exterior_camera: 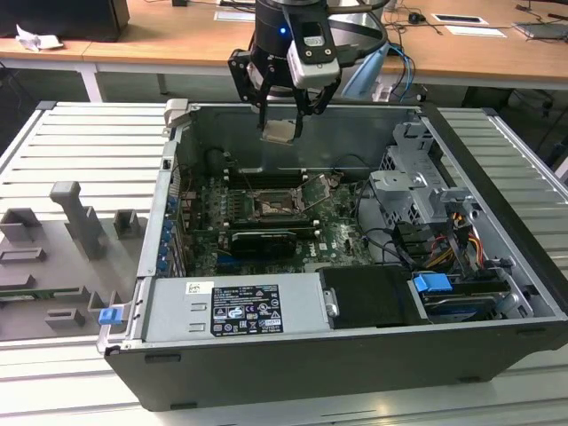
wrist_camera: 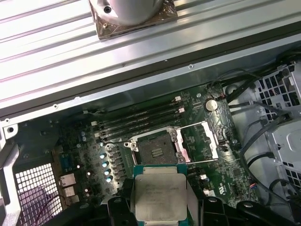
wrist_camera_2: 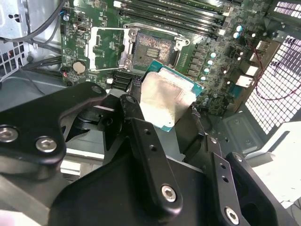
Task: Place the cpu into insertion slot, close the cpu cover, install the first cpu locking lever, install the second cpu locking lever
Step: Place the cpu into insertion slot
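- We see the jaws clamped on the cpu (exterior_camera: 280,131) by its edges;
- the cpu hangs above the insertion slot (wrist_camera: 157,149), well apart, with the cpu cover (wrist_camera: 214,140) swung open beside the slot.

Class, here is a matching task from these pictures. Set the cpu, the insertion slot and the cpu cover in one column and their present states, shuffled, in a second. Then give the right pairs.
Column one:
1. cpu
2. insertion slot
3. cpu cover

Column two:
A. swung open beside the slot
B. held in the gripper, above the motherboard
C. empty and uncovered

Pairs: 1-B, 2-C, 3-A.
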Controlling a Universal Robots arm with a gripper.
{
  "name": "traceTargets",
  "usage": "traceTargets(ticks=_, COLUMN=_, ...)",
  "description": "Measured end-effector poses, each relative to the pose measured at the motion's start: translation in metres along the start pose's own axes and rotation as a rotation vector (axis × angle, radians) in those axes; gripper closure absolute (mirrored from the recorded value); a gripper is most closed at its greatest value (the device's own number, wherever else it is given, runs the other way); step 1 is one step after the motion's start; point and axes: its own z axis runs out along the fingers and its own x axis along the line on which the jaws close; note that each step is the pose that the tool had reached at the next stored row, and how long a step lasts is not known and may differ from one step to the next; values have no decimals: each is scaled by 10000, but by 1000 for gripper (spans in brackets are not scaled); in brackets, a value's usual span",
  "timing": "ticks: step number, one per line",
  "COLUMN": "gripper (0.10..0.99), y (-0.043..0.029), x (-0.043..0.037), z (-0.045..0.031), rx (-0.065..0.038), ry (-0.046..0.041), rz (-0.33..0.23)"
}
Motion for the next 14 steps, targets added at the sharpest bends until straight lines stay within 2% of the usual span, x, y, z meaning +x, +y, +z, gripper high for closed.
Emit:
traceTargets(ticks=6, gripper=553, y=0, x=0, z=2, rx=-5, ry=-28, rz=312)
traceTargets(ticks=14, gripper=553, y=-1, x=0, z=11, rx=-22, ry=-104, rz=1172)
